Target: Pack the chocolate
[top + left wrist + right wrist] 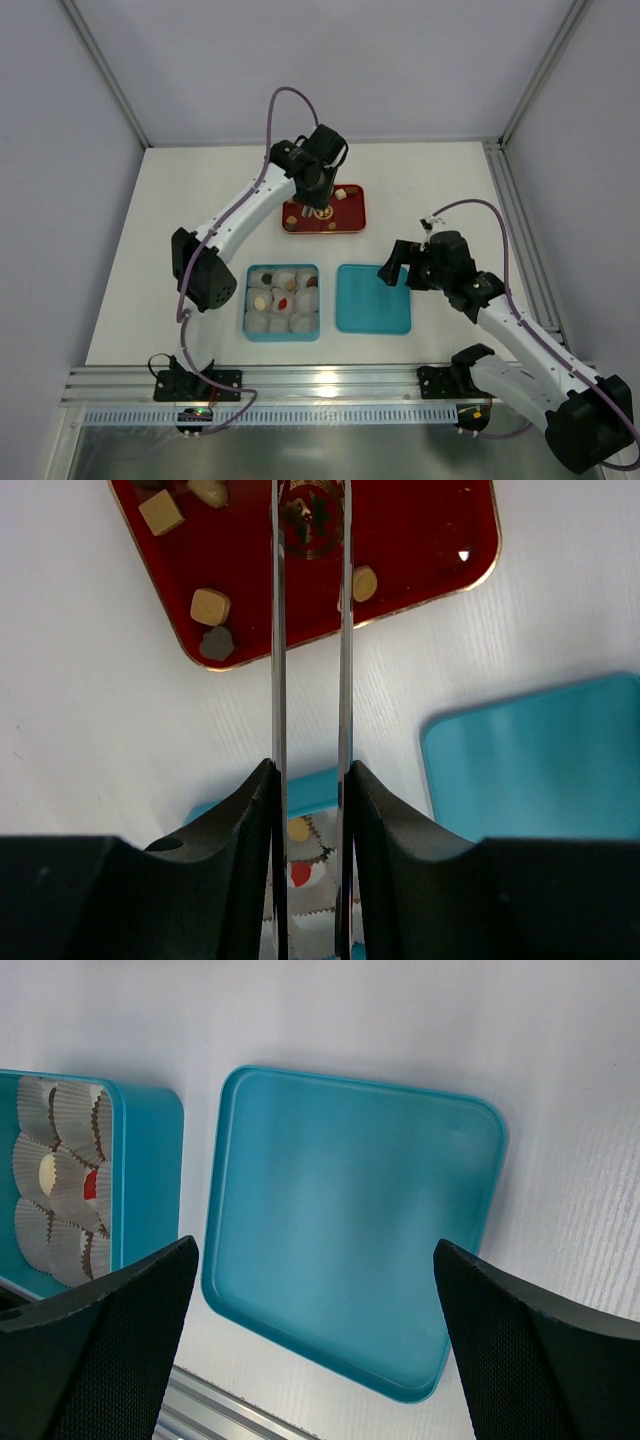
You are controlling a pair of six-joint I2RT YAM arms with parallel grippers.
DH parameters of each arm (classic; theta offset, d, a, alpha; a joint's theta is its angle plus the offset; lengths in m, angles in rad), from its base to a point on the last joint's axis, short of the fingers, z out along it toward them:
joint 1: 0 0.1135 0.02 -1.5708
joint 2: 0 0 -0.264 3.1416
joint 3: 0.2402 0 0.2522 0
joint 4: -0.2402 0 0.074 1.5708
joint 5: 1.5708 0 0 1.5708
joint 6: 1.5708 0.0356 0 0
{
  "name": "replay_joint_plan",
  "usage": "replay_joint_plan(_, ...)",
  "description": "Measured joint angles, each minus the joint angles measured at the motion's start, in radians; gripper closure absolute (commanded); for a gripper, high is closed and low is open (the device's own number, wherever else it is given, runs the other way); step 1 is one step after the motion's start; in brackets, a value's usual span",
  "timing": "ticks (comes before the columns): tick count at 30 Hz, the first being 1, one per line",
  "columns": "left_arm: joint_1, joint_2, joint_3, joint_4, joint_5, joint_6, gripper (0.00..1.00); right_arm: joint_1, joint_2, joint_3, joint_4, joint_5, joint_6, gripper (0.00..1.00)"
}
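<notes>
Overhead, the left arm (250, 205) stretches across the white surface (440, 190) to the red tray (352, 215), and the left jaws point down over the tray's middle.

Left wrist view: two thin, blade-like fingers (277, 630) run parallel with a narrow gap between them. The tray's gold emblem (312, 515) shows through that gap. The tips lie beyond the top of the frame, so whether they clasp a piece cannot be told.

Chocolate (210, 606) lies loose on the tray. A tan cube and a cream piece sit toward the upper left of this view. A tan piece and a dark heart-shaped piece sit near the tray's rim, and a tan round piece lies just beside the right-hand finger.

More chocolate sits in the teal box (282, 337), which stands on the near side of the tray and is filled with white crinkled paper cups (60, 1190). Tan, red, cream and dark brown pieces rest in separate cups.

The teal lid (350, 1220) lies flat on the surface just to the right of the box, with a strip of surface between them.

Right jaws: released and spread wide with nothing between them, hovering over the lid. The black fingers (120, 1340) frame the lid in the right wrist view.
</notes>
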Motion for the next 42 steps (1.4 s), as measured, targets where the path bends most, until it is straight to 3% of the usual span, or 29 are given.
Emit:
replay_joint_plan(13, 0.058, 0.082, 0.016, 0.034, -0.048, 0.021, 0.66, 0.0, -0.017, 0.0, -0.023, 0.0, -0.014, 0.0)
replay_joint_plan(42, 0.06, 0.144, 0.02, 0.083, -0.044, 0.025, 0.67, 0.0, -0.031, 0.0, -0.042, 0.0, -0.019, 0.0)
